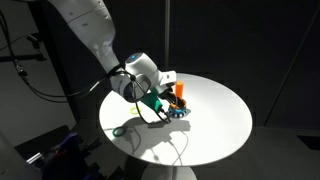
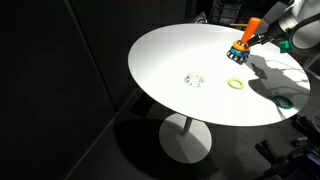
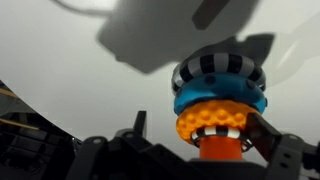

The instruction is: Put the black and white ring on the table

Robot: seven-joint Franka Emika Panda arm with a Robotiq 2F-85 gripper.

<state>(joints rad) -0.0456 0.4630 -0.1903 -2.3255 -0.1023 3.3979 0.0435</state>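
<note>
White surface (image 2: pixel 170 55) has the peg toy (image 2: pixel 240 48) near its far right edge in an exterior view, w/ the green ring (image 2: pixel 235 84) just in front of it & the pale ring (image 2: pixel 195 79) further left, both lying loose. The black and white ring (image 3: pixel 218 66) isn't on the surface yet: in the wrist view it's threaded on the peg (image 3: pixel 220 152) at the end farthest from me, under the blue ring (image 3: pixel 220 98) & the orange ring (image 3: pixel 213 120). My fingers are beside the peg, below its top, spread apart, one finger (image 3: pixel 139 128) well clear on the left, the other (image 3: pixel 263 135) just beside the orange ring on the right. It holds nothing as far as I can see, tho contact on the right side is hard to judge. Can't tell if the toy's base sits flat or is tipped. I'd say the step is approach/unstacking, approx halfway thru the job. Next move prob. needs orange & blue off first, or a low pinch on the striped rim itself. That's tight, b/c the rings above crowd the fingers. Then lift straight along the peg & set it down on a bare patch.
</note>
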